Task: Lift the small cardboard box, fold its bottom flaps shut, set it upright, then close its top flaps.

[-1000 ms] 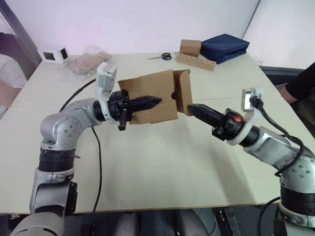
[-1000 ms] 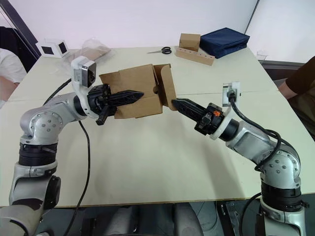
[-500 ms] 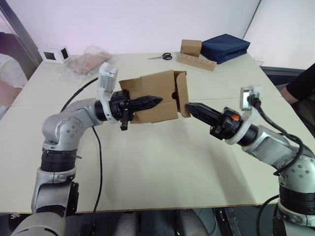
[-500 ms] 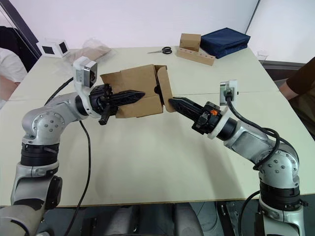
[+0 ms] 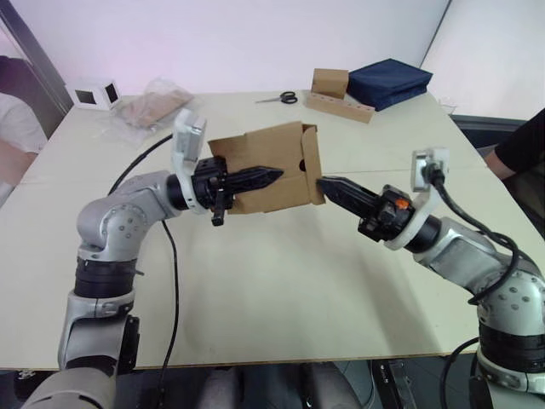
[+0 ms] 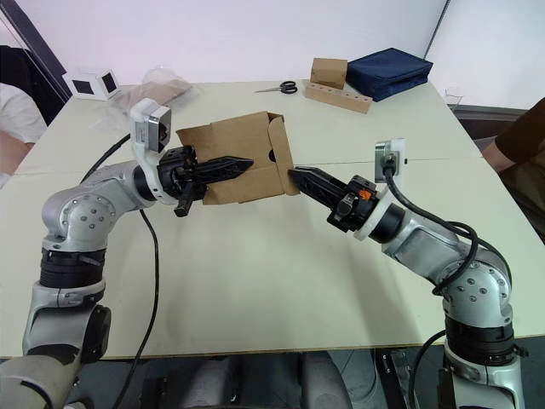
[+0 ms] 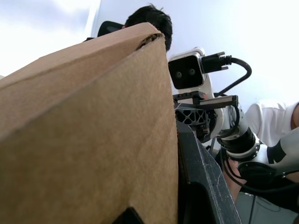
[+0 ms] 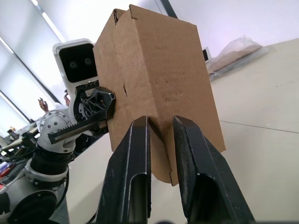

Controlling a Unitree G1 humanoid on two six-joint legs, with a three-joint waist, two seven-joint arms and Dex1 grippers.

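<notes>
While the box hangs in the air: the small cardboard box (image 5: 266,168) sits in the middle of the picture, lifted off the worktop (image 5: 281,281), so its ends can be reached from the side;
Left gripper: the left gripper (image 5: 271,175) has its fingers clenched on a side wall of the box; one finger lies along the outside, and the wrist view shows a black finger tight against the cardboard; this grip keeps the box steady
Right gripper: the right gripper (image 6: 295,176) comes in from the right of the picture; its fingers (image 8: 133,154) are a little apart, grasping nothing, with their tips at the edge of a flap
Bottom flaps: the bottom flaps (image 5: 312,167) are on the end that faces the right arm; the one I can see is pushed nearly flat against the box; I think the right arm is there to fold it shut
Top flaps: the top flaps (image 6: 189,139) are at the far end near the left wrist; one sticks out, not closed yet
Far edge: scissors (image 5: 278,98) and a blue bag (image 5: 388,83) lie in the upper right, well apart from the work
</notes>
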